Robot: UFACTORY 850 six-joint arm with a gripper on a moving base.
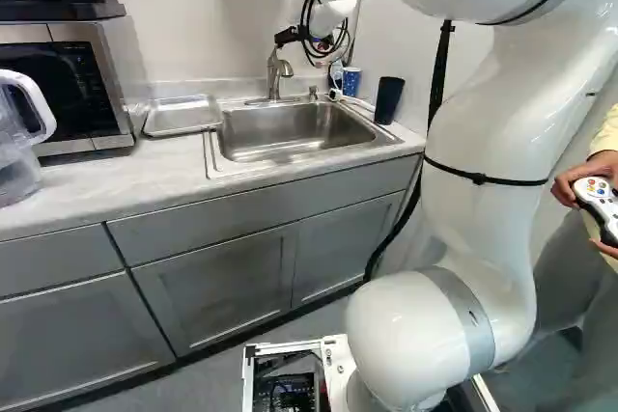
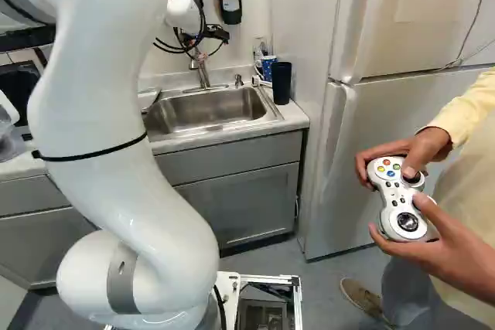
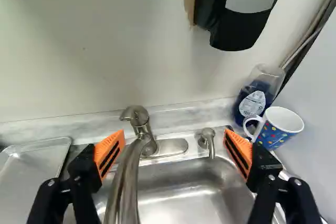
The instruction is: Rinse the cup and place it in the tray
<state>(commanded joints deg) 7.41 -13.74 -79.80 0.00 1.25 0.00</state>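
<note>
The work is, I believe, at the step of reaching for the cup, and the rinse is not begun. The end effector (image 3: 174,139) is released, with its two orange-padded fingers wide apart and nothing gripped; it is over the sink (image 1: 280,132), near the faucet (image 3: 140,124). The spotted mug (image 3: 281,127), which I take for the cup, stands on the counter (image 1: 116,180) at the back corner of the sink, just beside a blue bottle (image 3: 257,95). A dark tumbler (image 2: 281,83) stands near it. The tray (image 1: 182,118) lies at the other side of the sink. Next, the arm should go sideways to the mug, keep away from the faucet, and close on it without pushing the bottle.
</note>
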